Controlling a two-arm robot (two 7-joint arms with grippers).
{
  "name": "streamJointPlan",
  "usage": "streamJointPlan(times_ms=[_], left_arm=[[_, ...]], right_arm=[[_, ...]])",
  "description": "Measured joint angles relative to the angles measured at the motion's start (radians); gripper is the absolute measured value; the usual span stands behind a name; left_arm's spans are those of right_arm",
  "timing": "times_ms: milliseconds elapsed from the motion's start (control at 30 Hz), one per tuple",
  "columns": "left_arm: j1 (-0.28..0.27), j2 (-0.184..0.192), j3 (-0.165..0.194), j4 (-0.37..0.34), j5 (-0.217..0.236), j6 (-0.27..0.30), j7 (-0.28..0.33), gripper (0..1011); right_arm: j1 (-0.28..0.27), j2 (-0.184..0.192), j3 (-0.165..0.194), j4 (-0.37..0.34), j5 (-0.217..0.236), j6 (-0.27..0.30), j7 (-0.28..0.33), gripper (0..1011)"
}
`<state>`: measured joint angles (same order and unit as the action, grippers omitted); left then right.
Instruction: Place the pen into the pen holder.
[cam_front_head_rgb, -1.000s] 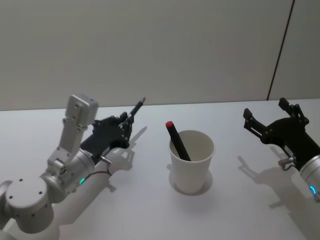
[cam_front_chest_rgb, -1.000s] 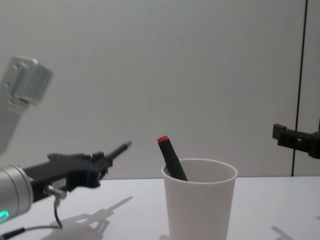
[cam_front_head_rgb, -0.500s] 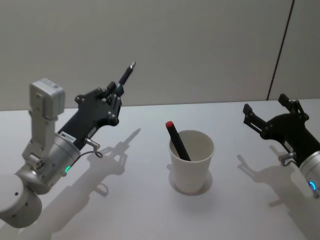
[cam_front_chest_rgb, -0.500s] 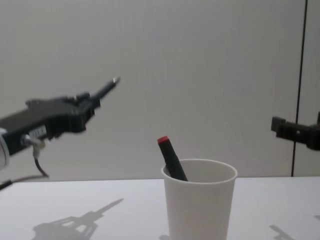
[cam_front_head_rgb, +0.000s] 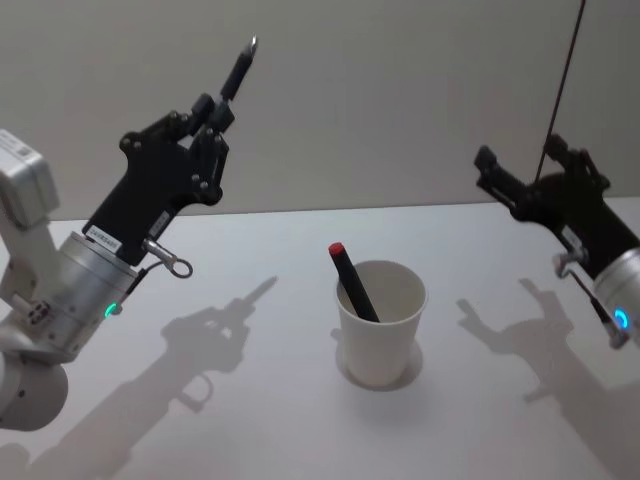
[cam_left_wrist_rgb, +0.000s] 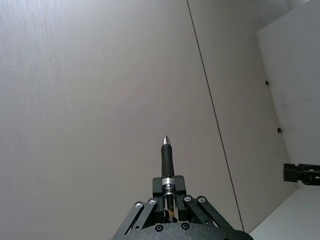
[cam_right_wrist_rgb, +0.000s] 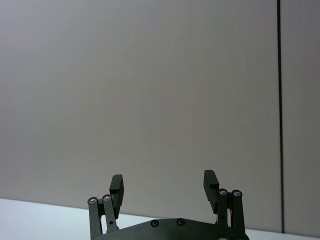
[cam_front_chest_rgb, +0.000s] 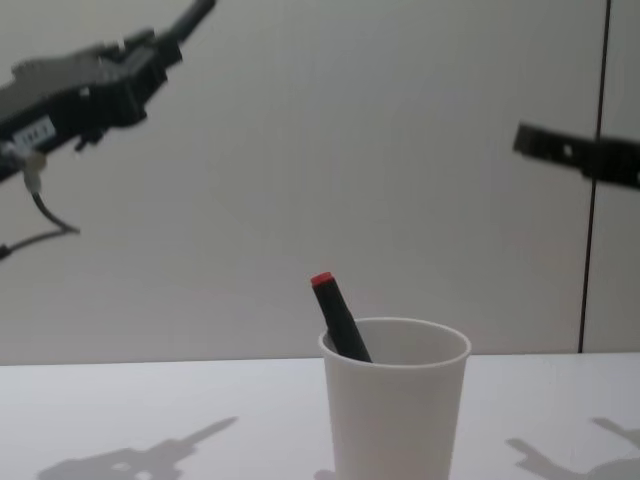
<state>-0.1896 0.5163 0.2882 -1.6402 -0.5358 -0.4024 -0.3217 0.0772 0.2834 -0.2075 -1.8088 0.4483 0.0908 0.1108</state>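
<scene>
My left gripper (cam_front_head_rgb: 212, 112) is raised high on the left, shut on a black pen (cam_front_head_rgb: 238, 70) whose silver tip points up and away. The left wrist view shows the pen (cam_left_wrist_rgb: 166, 160) standing out of the closed left gripper (cam_left_wrist_rgb: 168, 192). In the chest view the left gripper (cam_front_chest_rgb: 155, 52) and pen (cam_front_chest_rgb: 192, 14) are at the top left. The pen holder (cam_front_head_rgb: 382, 320), a white paper cup (cam_front_chest_rgb: 395, 400), stands mid-table below and to the right of it. A second black pen with a red cap (cam_front_head_rgb: 350, 283) leans inside it. My right gripper (cam_front_head_rgb: 522, 160) hovers open and empty on the right (cam_right_wrist_rgb: 164, 182).
The white table (cam_front_head_rgb: 250, 420) carries the arms' shadows. A grey wall stands behind, with a dark vertical seam (cam_front_head_rgb: 565, 70) at the right.
The left arm has swung upward, lifting the pen from just above the table to well above the cup's height. The right gripper has also risen a little.
</scene>
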Motion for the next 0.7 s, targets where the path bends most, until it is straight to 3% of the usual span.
streamJointPlan(times_ms=[433, 700], left_arm=[[-0.012, 0.001, -0.017, -0.014, -0.082, -0.07, -0.091, 138], [-0.012, -0.001, -0.022, -0.007, -0.107, -0.088, -0.124, 138]], right_arm=[[0.099, -0.061, 0.01, -0.037, 0.166, 0.073, 0.027, 1001], [0.111, -0.084, -0.006, -0.035, 0.203, 0.102, 0.041, 1001]])
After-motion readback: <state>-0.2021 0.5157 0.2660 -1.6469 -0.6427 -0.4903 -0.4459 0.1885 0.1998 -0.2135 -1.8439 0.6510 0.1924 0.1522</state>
